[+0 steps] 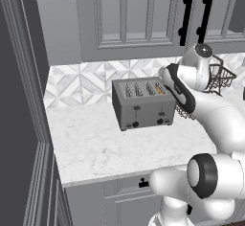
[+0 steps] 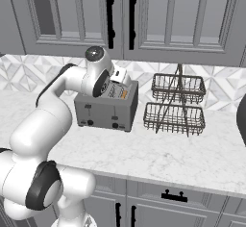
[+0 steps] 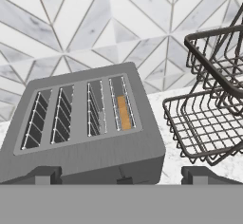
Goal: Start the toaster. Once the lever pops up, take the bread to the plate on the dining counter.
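The grey metal toaster (image 1: 143,106) stands on the marble worktop against the tiled wall. The bread (image 3: 124,112) sits sunk in its right-most slot, with only an orange-tan edge showing (image 2: 124,94). The lever (image 1: 161,107) is the right-hand black tab on the front face (image 2: 115,110). My gripper (image 3: 122,175) hovers just above the toaster's front top edge. It is open wide, one fingertip (image 3: 46,174) far left, the other far right, with nothing between them. The plate and the dining counter are out of view.
A two-tier dark wire basket rack (image 2: 175,103) stands right of the toaster (image 3: 209,123), close to my hand. Grey wall cabinets (image 2: 144,14) hang above. The worktop (image 1: 105,148) in front of the toaster is bare marble, its left end at a tall grey panel.
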